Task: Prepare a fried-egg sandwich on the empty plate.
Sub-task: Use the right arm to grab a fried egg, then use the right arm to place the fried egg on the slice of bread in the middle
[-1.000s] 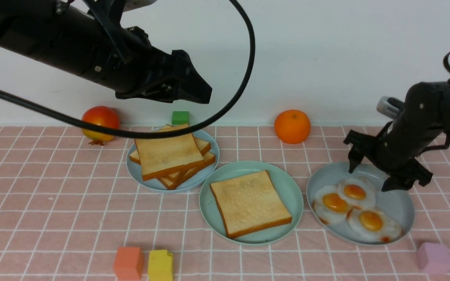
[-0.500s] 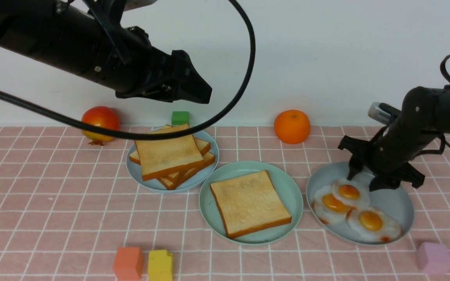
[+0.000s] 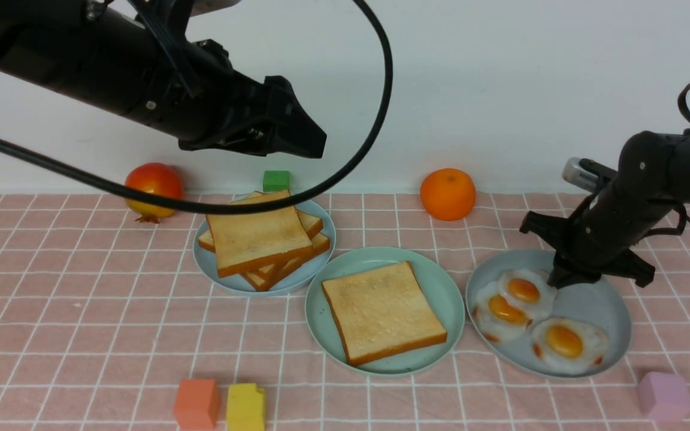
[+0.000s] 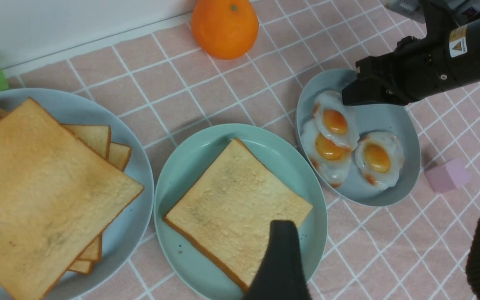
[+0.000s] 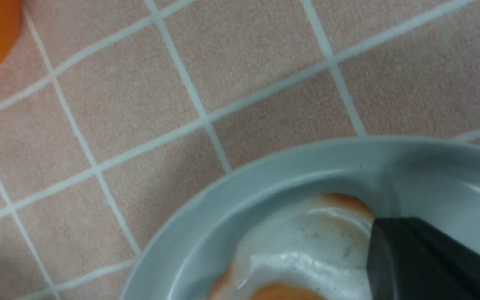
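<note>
The mint-green plate (image 3: 448, 299) sits at the centre with one toast slice (image 3: 381, 311) on it; both show in the left wrist view, the plate (image 4: 190, 166) and the toast (image 4: 236, 208). Three fried eggs lie on the blue-grey oval plate (image 3: 605, 305). My right gripper (image 3: 560, 278) is down in that plate, shut on the far edge of the top fried egg (image 3: 521, 290), which overlaps a second egg (image 3: 496, 311). In the right wrist view one finger (image 5: 411, 258) rests on the egg white (image 5: 306, 241). My left gripper (image 3: 303, 134) hangs open and empty, high above the toast stack (image 3: 258, 239).
The toast stack lies on a paler round plate (image 3: 225, 281). An orange (image 3: 448, 193), a red fruit (image 3: 153, 188) and a green block (image 3: 276, 179) stand by the back wall. Orange (image 3: 196, 402), yellow (image 3: 245, 407) and pink (image 3: 665, 395) blocks sit along the front.
My right gripper dropped into the oval plate and closed from wide open onto the top egg's edge. That egg slid slightly left over its neighbour. The left arm stayed still.
</note>
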Motion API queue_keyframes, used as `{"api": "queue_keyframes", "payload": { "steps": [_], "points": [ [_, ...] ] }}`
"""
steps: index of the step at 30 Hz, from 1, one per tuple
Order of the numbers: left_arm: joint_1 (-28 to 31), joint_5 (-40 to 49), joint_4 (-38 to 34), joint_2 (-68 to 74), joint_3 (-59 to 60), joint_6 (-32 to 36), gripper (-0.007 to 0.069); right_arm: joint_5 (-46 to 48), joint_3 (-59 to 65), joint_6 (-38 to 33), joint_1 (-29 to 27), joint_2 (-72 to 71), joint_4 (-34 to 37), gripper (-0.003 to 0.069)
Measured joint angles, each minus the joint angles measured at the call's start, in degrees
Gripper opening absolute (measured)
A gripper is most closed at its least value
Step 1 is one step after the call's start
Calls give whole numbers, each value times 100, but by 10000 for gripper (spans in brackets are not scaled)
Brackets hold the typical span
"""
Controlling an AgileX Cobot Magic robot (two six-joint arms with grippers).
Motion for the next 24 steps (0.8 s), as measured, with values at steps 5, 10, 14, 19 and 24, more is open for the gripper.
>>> {"api": "queue_keyframes", "payload": {
  "steps": [5, 10, 14, 19, 24],
  "points": [
    [0, 0, 0, 0, 0, 0, 589, 239, 44, -265, 6, -147, 0, 0],
    [0, 0, -21, 0, 0, 0, 589, 345, 48, -669, 6, -313, 20, -1],
    [0, 0, -58, 0, 0, 0, 589, 462, 48, -934, 6, -320, 63, -1],
    [0, 0, -65, 0, 0, 0, 589, 474, 48, -1320, 6, -320, 191, -1],
    [0, 0, -65, 0, 0, 0, 589, 474, 67, -1513, 6, -373, 366, -3]
  ]
}}
